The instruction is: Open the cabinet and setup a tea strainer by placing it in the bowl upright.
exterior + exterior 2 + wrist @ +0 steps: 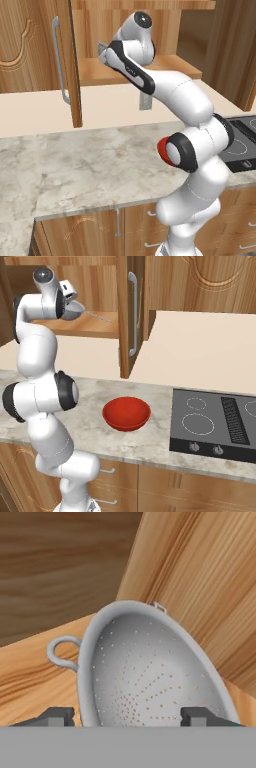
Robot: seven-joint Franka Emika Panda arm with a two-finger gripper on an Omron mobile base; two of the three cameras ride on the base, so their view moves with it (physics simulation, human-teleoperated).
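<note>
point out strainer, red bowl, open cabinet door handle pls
Perforated grey metal tea strainer [150, 672]: hand view, inner wall.
Glossy round red bowl [126, 413]: right base view, inside bottom.
Long silver bar handle [133, 313]: right base view, mid-bar on the open wooden door.

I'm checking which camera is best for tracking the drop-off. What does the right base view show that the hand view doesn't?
Right base view alone: the red bowl on the marble counter, the black cooktop, and the opened cabinet door with its silver bar handle.

Hand view alone: the tea strainer's perforated inside and its small ring loop, seen between the finger tips.

Both: the tea strainer at the gripper, over the wooden cabinet shelf.
</note>
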